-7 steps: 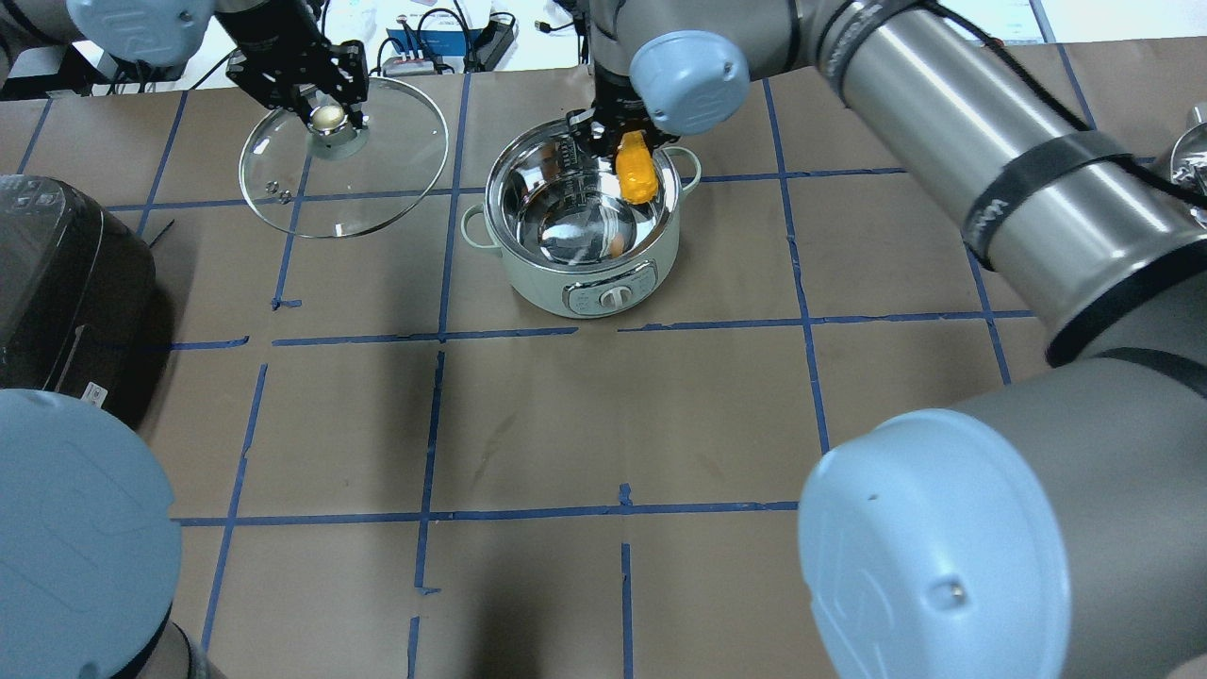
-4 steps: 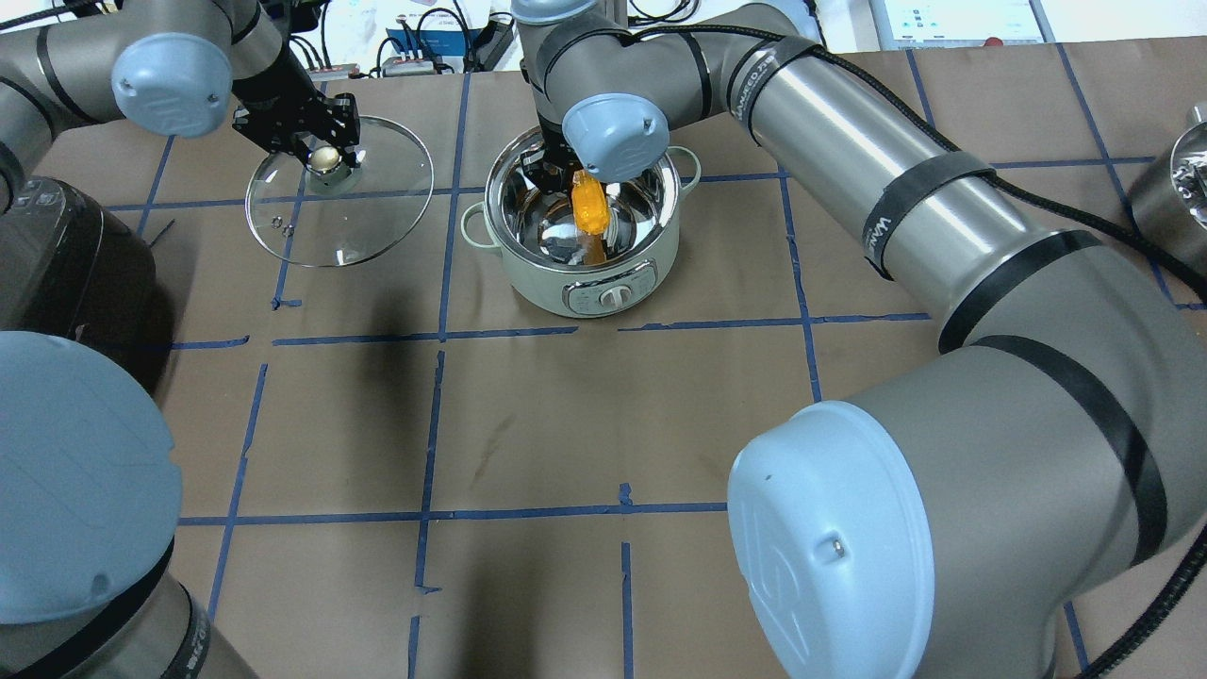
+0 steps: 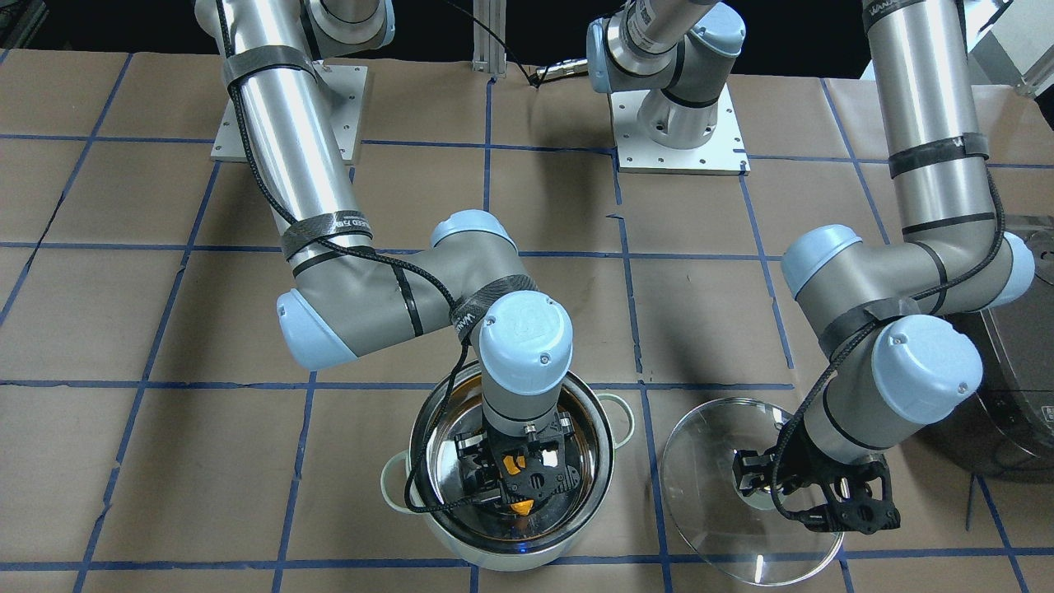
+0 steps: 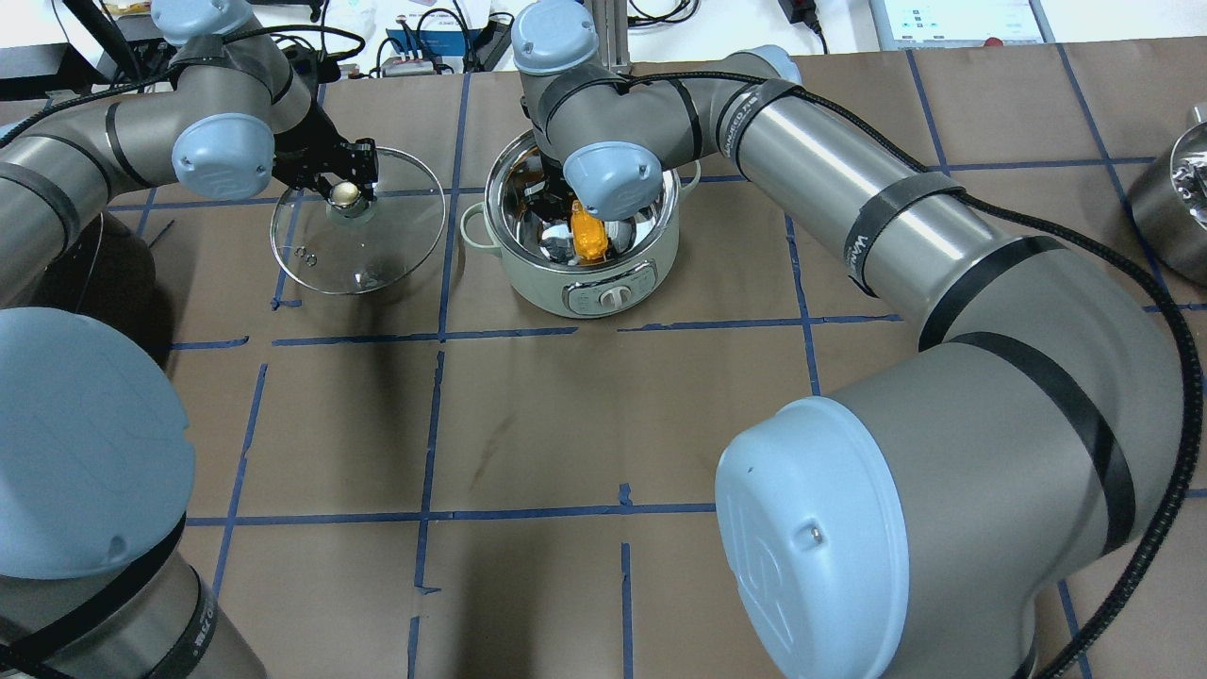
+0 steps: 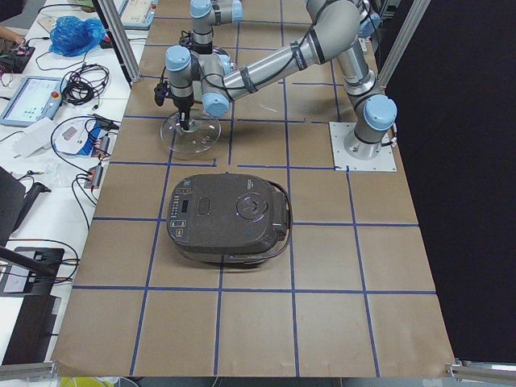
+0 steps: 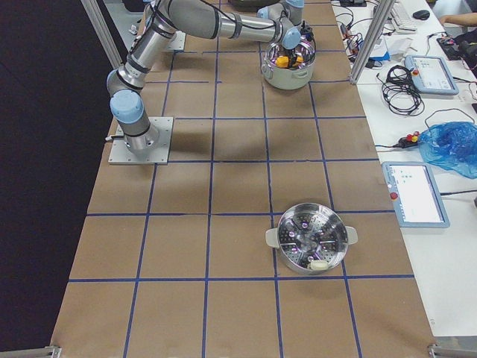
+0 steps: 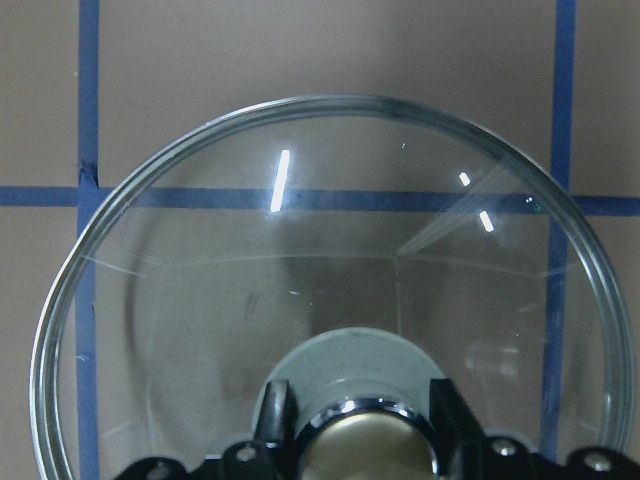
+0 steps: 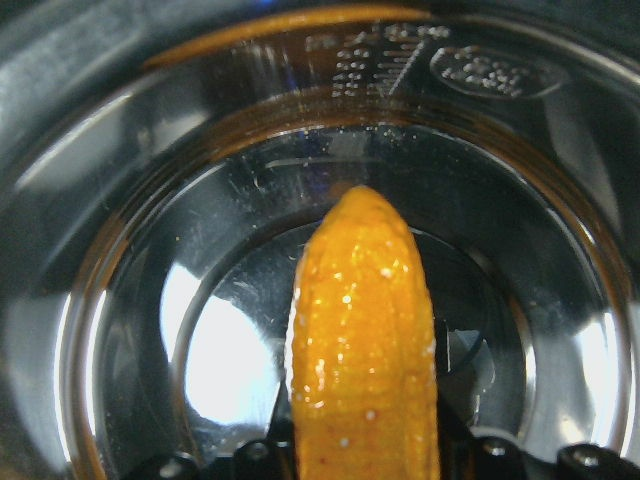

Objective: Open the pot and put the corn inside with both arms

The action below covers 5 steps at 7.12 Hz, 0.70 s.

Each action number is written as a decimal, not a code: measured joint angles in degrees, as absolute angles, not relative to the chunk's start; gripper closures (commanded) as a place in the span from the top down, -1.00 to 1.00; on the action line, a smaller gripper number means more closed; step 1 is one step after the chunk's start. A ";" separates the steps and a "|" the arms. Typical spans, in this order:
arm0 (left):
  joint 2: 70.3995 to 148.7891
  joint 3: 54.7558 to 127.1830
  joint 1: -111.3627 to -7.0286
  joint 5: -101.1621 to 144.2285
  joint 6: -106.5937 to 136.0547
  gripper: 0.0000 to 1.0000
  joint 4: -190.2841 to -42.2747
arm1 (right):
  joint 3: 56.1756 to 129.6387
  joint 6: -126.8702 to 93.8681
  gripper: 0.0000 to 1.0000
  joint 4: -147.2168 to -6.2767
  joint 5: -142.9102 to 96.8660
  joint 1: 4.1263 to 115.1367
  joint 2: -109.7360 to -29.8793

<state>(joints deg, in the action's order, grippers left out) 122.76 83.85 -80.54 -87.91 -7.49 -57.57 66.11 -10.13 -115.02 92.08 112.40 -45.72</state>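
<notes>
The steel pot (image 4: 542, 283) with mint-green handles stands open at the table's far middle; it also shows in the front view (image 3: 422, 428). My right gripper (image 3: 517, 484) is down inside the pot, shut on the yellow-orange corn (image 4: 590, 238), which lies level near the pot's floor (image 8: 365, 340). My left gripper (image 4: 345, 191) is shut on the knob (image 7: 350, 445) of the glass lid (image 4: 368, 255). It holds the lid low over the table, left of the pot (image 3: 716, 461). I cannot tell whether the lid touches the table.
A dark grey rice cooker (image 5: 230, 218) (image 3: 1017, 412) sits at the table's left side, close to my left arm. A steel steamer pot (image 6: 309, 239) stands far off on the right side. Blue tape lines cross the brown table cover.
My right gripper has gone from above the pot's rim down into the pot with the corn. My left gripper has lowered the lid toward the table.
</notes>
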 measured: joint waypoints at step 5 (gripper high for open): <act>120.93 82.89 -80.73 -88.22 -7.08 1.00 -59.42 | 67.05 -10.02 0.72 -108.01 92.22 112.06 -57.55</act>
<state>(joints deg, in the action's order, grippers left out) 120.93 82.89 -80.73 -88.22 -7.08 -59.42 67.05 -10.02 -108.01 92.22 112.06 -57.55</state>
